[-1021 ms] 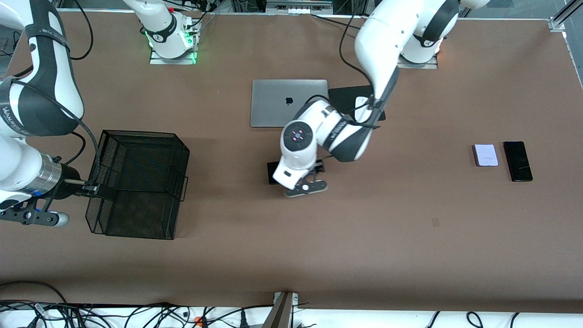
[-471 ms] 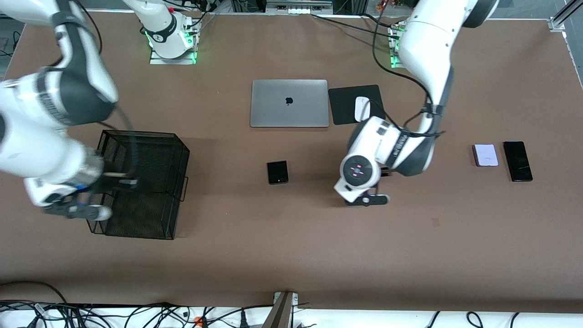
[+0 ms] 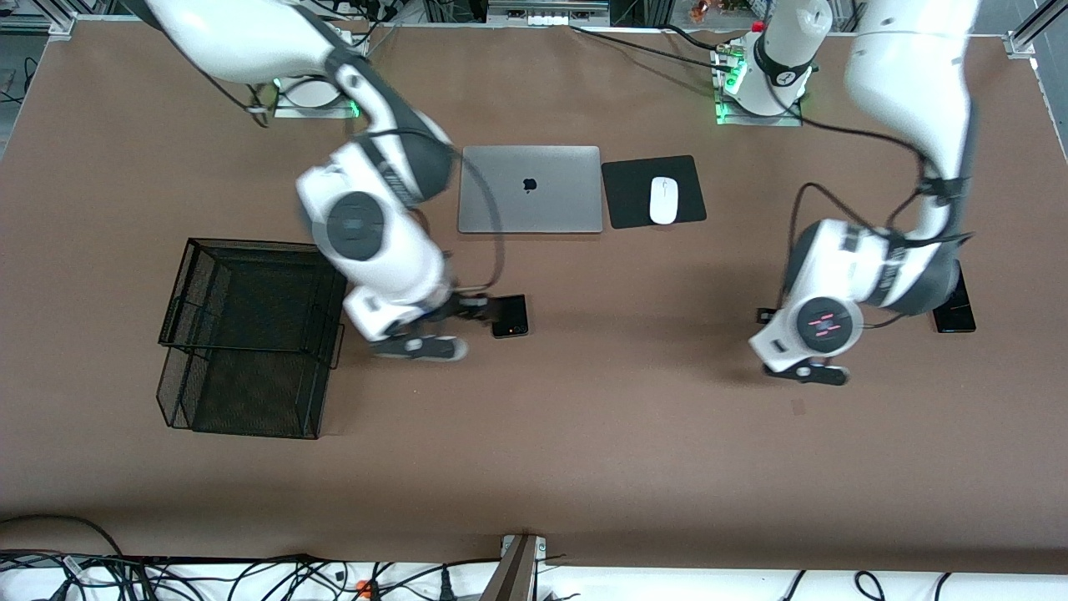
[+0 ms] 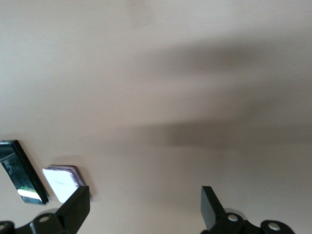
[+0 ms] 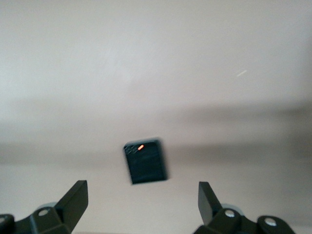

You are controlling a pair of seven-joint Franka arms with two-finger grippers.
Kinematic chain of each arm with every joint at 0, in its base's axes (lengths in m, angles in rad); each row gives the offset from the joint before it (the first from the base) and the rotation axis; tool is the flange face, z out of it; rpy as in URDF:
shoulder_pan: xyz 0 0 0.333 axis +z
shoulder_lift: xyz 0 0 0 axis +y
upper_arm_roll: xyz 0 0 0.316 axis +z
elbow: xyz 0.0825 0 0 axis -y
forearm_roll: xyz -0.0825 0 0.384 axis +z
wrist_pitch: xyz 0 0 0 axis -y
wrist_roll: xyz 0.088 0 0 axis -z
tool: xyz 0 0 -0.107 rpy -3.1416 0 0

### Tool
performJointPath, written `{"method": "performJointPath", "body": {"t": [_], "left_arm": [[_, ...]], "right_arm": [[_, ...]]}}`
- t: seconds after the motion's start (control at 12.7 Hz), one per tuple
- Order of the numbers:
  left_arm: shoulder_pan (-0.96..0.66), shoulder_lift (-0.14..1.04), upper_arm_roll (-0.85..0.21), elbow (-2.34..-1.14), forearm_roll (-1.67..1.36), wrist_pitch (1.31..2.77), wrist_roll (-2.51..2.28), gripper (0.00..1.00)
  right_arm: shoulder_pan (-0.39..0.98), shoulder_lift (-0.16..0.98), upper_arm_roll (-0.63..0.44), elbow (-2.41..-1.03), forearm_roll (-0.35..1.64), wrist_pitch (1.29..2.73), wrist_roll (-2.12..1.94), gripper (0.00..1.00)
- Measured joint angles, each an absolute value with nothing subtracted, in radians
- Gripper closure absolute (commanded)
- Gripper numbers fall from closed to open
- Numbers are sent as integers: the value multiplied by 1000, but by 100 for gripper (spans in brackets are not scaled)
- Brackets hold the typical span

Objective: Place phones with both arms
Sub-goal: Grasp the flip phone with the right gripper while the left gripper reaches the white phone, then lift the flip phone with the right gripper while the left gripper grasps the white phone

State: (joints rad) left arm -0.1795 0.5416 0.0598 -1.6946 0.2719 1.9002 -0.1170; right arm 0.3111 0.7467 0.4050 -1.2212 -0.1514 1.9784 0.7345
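A black wire basket (image 3: 250,334) sits toward the right arm's end of the table, with nothing visible inside. Just beside it, the right gripper (image 3: 467,310) hangs high over the table with its 2 fingers spread wide and nothing between them. The small black phone (image 3: 509,316) lies flat well below the gripper's tips; in the right wrist view this phone (image 5: 145,161) sits between and ahead of the spread fingers (image 5: 73,197), a little skewed to their line. That alignment is what the next grasp turns on, and the right arm is clearly the nearer one to this phone.

Farther from the front camera lie the silver laptop (image 3: 530,189) and the white mouse (image 3: 663,200) on its black pad (image 3: 626,196).

Toward the left arm's end, the left gripper (image 3: 763,319) is also wide open and empty. The lavender-white phone (image 4: 62,182) and the long black phone (image 4: 22,171) lie side by side, off beside one fingertip rather than between the 2, their long axes parallel. From the front camera only part of the long black phone (image 3: 955,315) shows past the left arm.
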Motion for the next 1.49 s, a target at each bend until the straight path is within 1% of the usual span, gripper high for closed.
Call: {"method": "performJointPath", "body": {"t": [0.24,0.47,0.63,0.86,1.1,1.34,1.41,1.49], "left_arm": [[-31,429,61,-1861,273,2054,-4,0],[97,385,59,-1973,273,2208,29,0],[170,367,56,-2065,273,2342,37,0],[266,345,52,-2206,273,2525,59,0],[340,343,50,-2328,273,2713,69,0],[361,347,47,-2404,273,2824,69,0],[364,352,46,-2416,273,2846,69,0],[365,359,45,-2422,273,2867,69,0]], "right_arm": [[344,841,399,-1223,-157,1999,708,0],[372,904,400,-1223,-201,2023,692,0],[392,940,399,-1230,-220,2066,692,0],[410,963,377,-1278,-248,2149,692,0],[417,964,365,-1329,-259,2200,691,0],[419,959,363,-1354,-271,2230,689,0],[419,958,363,-1358,-278,2234,689,5],[420,958,362,-1364,-292,2238,688,25]]}}
